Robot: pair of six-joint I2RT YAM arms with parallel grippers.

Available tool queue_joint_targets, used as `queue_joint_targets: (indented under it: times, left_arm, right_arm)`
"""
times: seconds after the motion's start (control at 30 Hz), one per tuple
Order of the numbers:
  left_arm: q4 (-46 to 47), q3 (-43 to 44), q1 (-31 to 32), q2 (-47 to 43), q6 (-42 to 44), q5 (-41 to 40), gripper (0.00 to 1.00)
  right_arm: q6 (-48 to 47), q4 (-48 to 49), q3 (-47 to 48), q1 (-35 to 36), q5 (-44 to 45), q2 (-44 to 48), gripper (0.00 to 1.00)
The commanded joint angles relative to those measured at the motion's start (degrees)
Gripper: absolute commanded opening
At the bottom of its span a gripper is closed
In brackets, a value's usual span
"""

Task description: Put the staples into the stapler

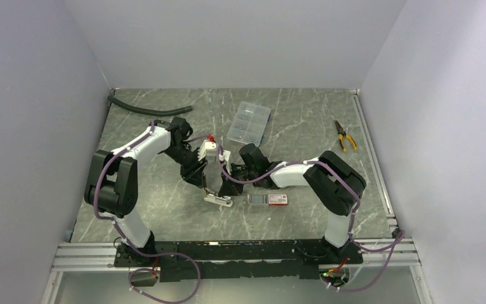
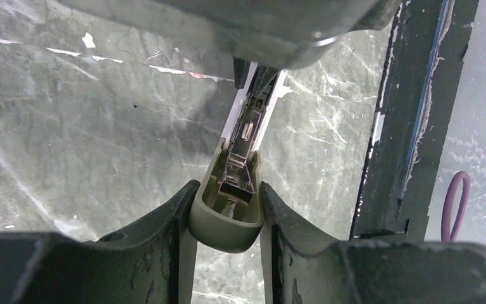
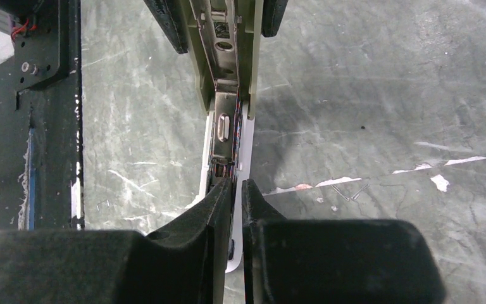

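Note:
The stapler stands hinged open, its white base (image 1: 218,199) on the table and its olive-green top (image 2: 224,228) lifted. My left gripper (image 2: 226,209) is shut on the rounded end of that top. The bare metal magazine channel (image 3: 223,126) runs down to the base. My right gripper (image 3: 237,187) is shut, its tips at the lower end of the channel, the white base (image 3: 248,145) showing through the slit between them. A thin dark strip lies in the channel by the tips; I cannot tell if it is staples. The white staple box (image 1: 271,199) with a red end lies just right of the stapler.
A clear compartment case (image 1: 249,121) sits behind the arms, yellow-handled pliers (image 1: 345,135) at the far right, a black hose (image 1: 145,109) at the back left. A few loose bent staples (image 3: 348,190) lie on the marble. The black rail (image 3: 38,126) runs along the near edge.

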State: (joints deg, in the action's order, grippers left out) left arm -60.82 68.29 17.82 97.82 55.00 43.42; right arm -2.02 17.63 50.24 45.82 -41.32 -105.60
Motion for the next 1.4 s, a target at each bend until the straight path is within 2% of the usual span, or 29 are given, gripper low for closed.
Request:
queue_joint_targets:
  times: [0.0, 0.8, 0.97, 1.13, 1.37]
  left_arm:
    - [-2.74, 0.72, 0.37, -0.64, 0.92, 1.58, 0.03]
    - [-4.64, 3.29, 0.38, 2.59, -0.72, 1.32, 0.03]
    - [-1.55, 1.97, 0.37, -1.0, -2.76, -1.37, 0.03]
    - [2.34, 0.34, -0.13, -5.78, -3.92, -3.16, 0.03]
    - [7.84, -3.52, -0.69, -12.54, -2.67, -6.94, 0.03]
  right_arm:
    - [-4.31, 0.55, 2.57, -1.72, 3.8, 2.54, 0.15]
    - [-5.47, 0.88, 3.32, -6.77, 1.52, 3.62, 0.14]
    - [-7.63, -3.44, 4.63, -10.26, -2.03, 4.96, 0.18]
    - [-12.89, -14.86, 8.69, -14.56, -8.97, 5.67, 0.28]
    - [-20.3, -26.21, 10.5, -16.99, -8.4, 8.81, 0.29]
